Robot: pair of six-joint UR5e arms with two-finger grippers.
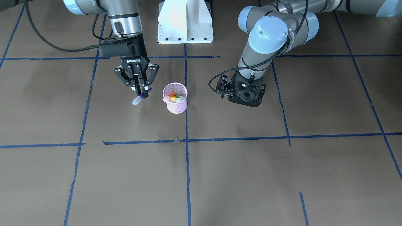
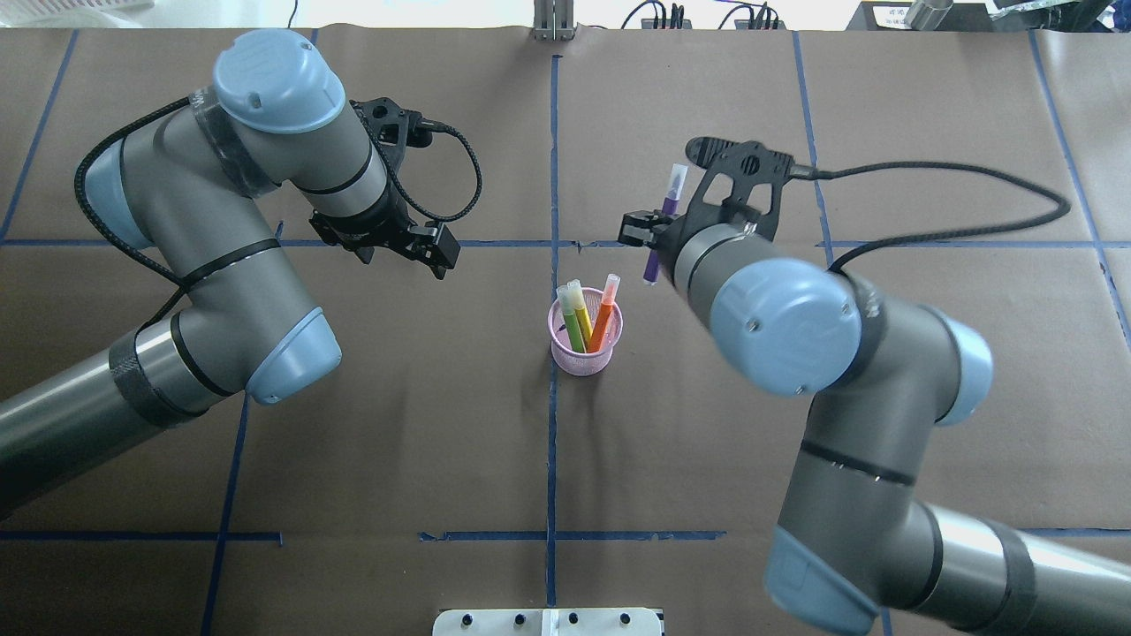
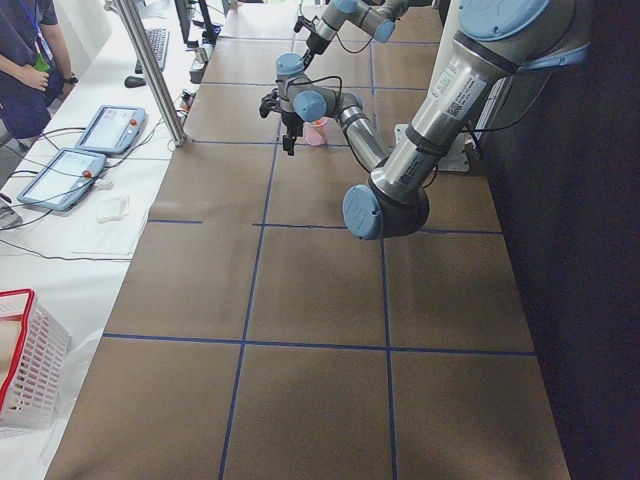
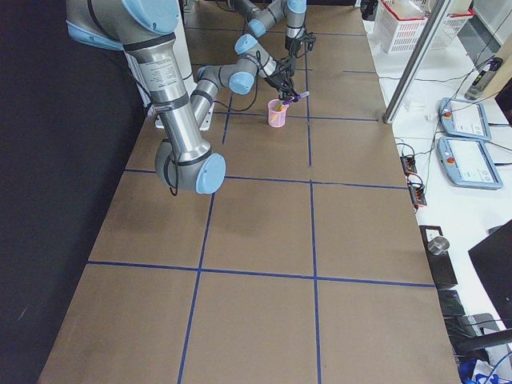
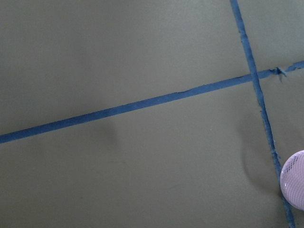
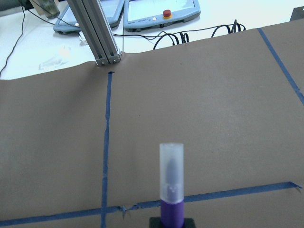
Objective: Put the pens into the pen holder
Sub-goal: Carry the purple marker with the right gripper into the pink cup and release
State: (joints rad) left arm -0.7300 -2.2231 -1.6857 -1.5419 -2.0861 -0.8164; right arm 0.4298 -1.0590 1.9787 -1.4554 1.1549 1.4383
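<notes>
Exterior front-facing view, right claw [image 1: 140, 90] closed on purple pen [image 1: 141, 96] — held tilted — beside pen holder [image 1: 176, 108], apart.

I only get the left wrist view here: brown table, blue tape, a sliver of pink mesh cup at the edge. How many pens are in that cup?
Observer: Three stand in the pen holder: a green pen, a yellow pen and an orange pen.
Operator: And the purple one?
Observer: The right gripper is shut on the purple pen, held off the table beside the holder on the robot's right, not over its opening.
</notes>
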